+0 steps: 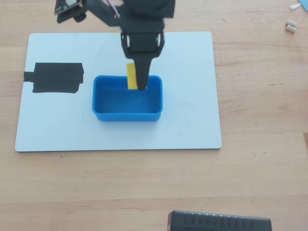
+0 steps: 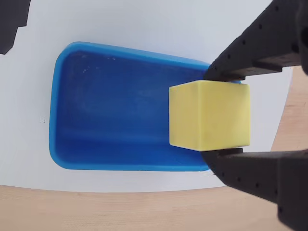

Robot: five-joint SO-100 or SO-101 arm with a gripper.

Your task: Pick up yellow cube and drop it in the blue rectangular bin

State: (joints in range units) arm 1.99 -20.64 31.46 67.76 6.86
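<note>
above the blue rectangular bin (image 2: 110, 130), at its edge, i see my gripper (image 2: 226, 114) clamped on the yellow cube (image 2: 209, 115), held clear over the white board (image 1: 187, 96).

Black fingers (image 2: 250, 57) clamp the yellow cube (image 2: 209, 115) over the blue bin (image 2: 115, 125).

Pale wood table (image 1: 260, 159), white board (image 1: 192, 125), black device (image 1: 219, 222), small white bits (image 1: 290, 26)
</note>
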